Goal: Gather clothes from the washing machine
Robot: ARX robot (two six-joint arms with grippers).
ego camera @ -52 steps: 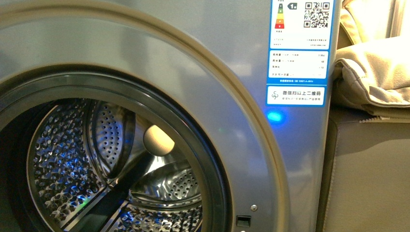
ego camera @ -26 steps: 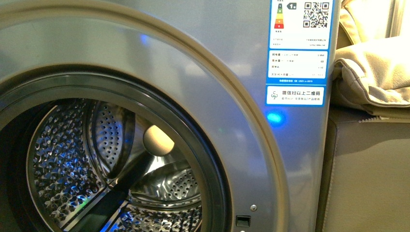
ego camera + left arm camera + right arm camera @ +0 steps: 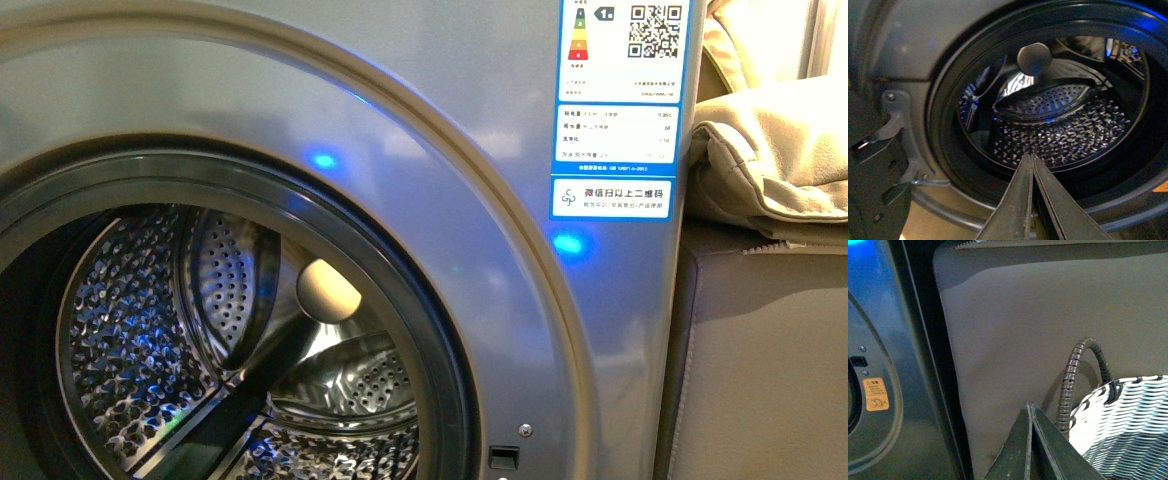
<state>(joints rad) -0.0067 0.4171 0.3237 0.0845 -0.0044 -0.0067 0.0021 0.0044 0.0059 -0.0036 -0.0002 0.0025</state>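
The washing machine (image 3: 400,150) fills the front view, grey with its round porthole open. Its perforated steel drum (image 3: 130,330) shows inside, and I cannot make out the clothes in any view. In the left wrist view my left gripper (image 3: 1032,156) is shut and empty. It hangs just outside the dark porthole rim (image 3: 943,150) and points at the drum (image 3: 1073,130). My right gripper (image 3: 1031,406) is shut too, with nothing in it. It sits beside the washing machine (image 3: 878,315), in front of a grey-brown sofa side.
A white woven basket (image 3: 1128,425) with a ribbed dark handle (image 3: 1068,390) stands close to the right gripper. Beige cushion fabric (image 3: 770,160) lies on the sofa (image 3: 770,360) right of the machine. The door hinge (image 3: 893,115) juts out beside the porthole. An orange sticker (image 3: 875,394) marks the front panel.
A blue glint has appeared on the machine's front above the porthole and drifted downward. Nothing else has visibly shifted.
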